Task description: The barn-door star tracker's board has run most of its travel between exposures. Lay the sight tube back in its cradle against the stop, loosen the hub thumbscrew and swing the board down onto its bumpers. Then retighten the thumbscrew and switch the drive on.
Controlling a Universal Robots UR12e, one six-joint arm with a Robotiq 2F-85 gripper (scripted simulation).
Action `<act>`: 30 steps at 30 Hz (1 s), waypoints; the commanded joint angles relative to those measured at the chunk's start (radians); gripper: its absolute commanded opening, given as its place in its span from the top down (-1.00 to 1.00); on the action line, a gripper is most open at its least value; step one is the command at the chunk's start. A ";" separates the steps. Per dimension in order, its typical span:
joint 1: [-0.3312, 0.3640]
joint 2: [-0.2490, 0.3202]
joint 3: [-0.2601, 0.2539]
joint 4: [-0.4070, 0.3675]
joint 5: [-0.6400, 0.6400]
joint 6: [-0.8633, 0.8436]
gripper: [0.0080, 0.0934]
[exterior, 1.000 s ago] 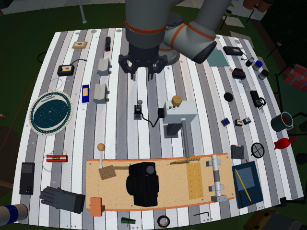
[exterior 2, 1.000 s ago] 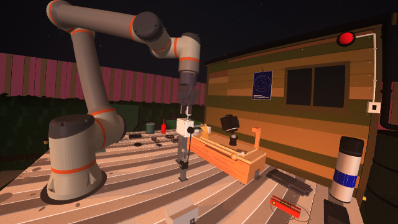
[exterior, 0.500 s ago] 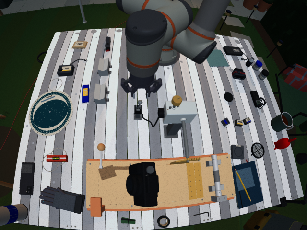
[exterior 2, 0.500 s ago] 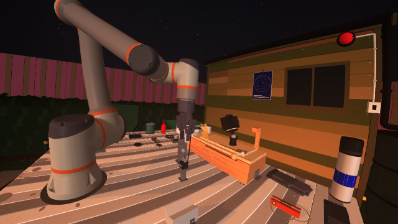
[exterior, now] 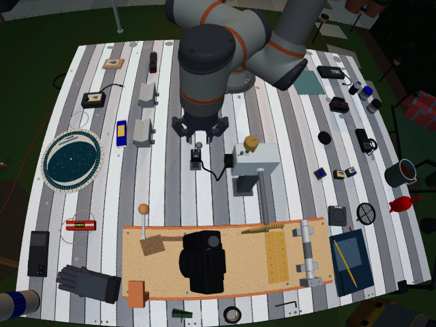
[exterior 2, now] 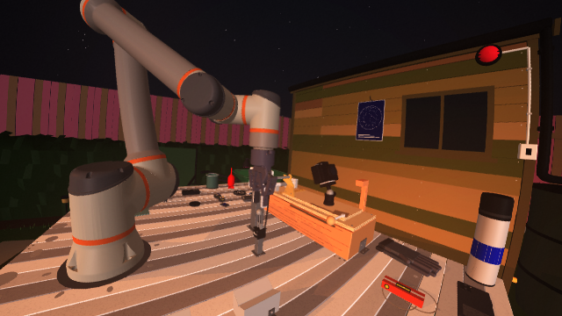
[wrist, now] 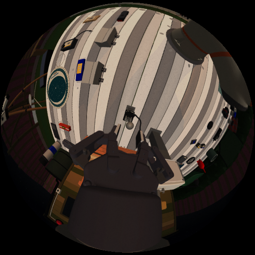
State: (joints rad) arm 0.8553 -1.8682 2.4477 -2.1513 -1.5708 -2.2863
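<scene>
The drive switch (exterior: 195,159) (wrist: 129,113) stands on a small dark base mid-table, its grey ball-tipped lever (exterior: 199,144) (wrist: 129,125) upright, with a black cable running right to the grey drive box (exterior: 255,158). That box carries a tan knob (exterior: 251,142) and a threaded rod (exterior: 262,197) reaching the tracker board (exterior: 225,258). The board lies low, with a black camera (exterior: 203,261) on it, the sight tube (exterior: 307,248) in its cradle at the right, and a ball-topped thumbscrew (exterior: 143,209) at the left hinge. My gripper (exterior: 200,135) (wrist: 128,134) hangs just above the lever, partly open and empty.
Behind the switch stands my arm's base (exterior 2: 105,224). Two grey blocks (exterior: 143,132), a blue card (exterior: 121,133) and a star dial (exterior: 72,160) lie left; batteries, caps and a mug (exterior: 401,173) lie right. A glove (exterior: 88,283) and a level (exterior: 81,225) sit near the front-left edge.
</scene>
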 commanded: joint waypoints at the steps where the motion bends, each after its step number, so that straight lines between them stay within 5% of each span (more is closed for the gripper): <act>1: 0.000 0.000 -0.001 -0.001 0.000 0.000 0.06; 30: 0.000 0.055 0.041 -0.096 0.000 0.000 0.06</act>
State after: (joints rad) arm 0.8552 -1.8130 2.4901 -2.2477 -1.5708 -2.2863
